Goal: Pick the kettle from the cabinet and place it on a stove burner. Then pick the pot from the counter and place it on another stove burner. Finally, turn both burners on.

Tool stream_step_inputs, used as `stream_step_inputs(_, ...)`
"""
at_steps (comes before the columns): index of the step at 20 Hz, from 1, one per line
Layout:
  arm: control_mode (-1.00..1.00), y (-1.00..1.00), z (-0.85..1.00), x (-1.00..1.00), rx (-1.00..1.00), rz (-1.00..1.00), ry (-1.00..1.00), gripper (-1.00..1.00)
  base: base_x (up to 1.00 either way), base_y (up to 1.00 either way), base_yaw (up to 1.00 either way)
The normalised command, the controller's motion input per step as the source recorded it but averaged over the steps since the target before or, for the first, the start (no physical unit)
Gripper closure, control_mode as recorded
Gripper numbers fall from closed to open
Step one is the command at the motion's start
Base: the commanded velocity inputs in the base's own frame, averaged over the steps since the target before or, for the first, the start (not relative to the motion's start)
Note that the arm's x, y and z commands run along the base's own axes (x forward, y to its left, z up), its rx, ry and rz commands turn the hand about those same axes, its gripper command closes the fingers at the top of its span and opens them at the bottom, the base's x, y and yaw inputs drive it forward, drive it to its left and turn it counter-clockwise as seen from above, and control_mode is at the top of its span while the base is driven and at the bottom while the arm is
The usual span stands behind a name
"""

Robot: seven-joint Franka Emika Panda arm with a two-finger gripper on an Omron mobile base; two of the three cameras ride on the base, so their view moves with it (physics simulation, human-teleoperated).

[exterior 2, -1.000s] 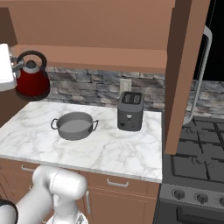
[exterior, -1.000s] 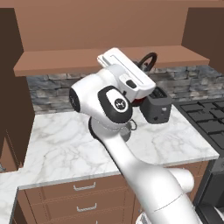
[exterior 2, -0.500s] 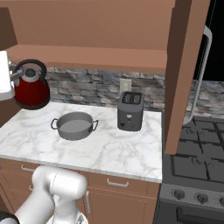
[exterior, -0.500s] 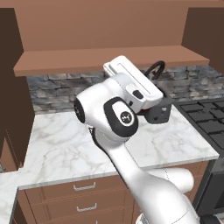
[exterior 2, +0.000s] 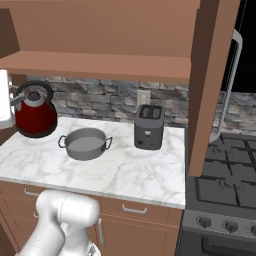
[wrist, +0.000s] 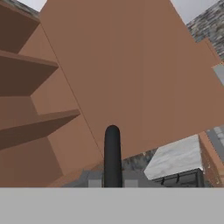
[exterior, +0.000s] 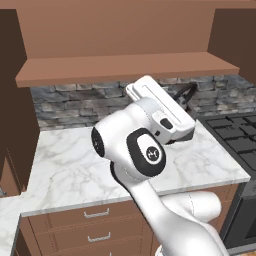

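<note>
The red kettle (exterior 2: 34, 114) hangs by its black arched handle (wrist: 112, 151) just above the left end of the counter (exterior 2: 135, 167), below the brown cabinet shelf (exterior 2: 100, 65). My gripper (wrist: 112, 180) is shut on that handle, and the white hand covers most of the kettle in the left base view, where only the handle (exterior: 186, 94) shows. The grey pot (exterior 2: 85, 144) sits on the counter to the right of the kettle. The stove burners (exterior 2: 225, 172) lie at the far right.
A dark grey toaster (exterior 2: 149, 127) stands on the counter between the pot and the stove. A tall brown panel (exterior 2: 207, 85) hangs in front of the stove's left side. Round knobs (exterior 2: 216, 223) line the stove's front. Drawers (exterior: 95, 220) sit below the counter.
The kettle has come down from shelf height toward the counter and shifted slightly toward the stove, still held by its handle. Pot and toaster have not moved.
</note>
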Motion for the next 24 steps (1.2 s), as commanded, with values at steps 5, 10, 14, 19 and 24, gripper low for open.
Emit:
stream_step_inputs(5,-1.0,-0.13,-0.2,-0.22,0.0,0.0,0.01,1.0,0.0,0.0,0.0)
stream_step_inputs(10,-1.0,0.0,-0.01,-0.01,0.0,0.0,0.0,1.0,0.0,0.0,0.0)
stream_step_inputs(14,-1.0,0.0,0.0,-0.01,0.0,0.0,0.0,1.0,0.0,0.0,0.0)
stream_step_inputs(19,-1.0,0.0,0.0,-0.13,0.0,0.0,0.0,1.0,0.0,0.0,0.0)
stream_step_inputs(24,-1.0,0.0,0.0,-0.06,0.0,0.0,0.0,1.0,0.0,0.0,0.0)
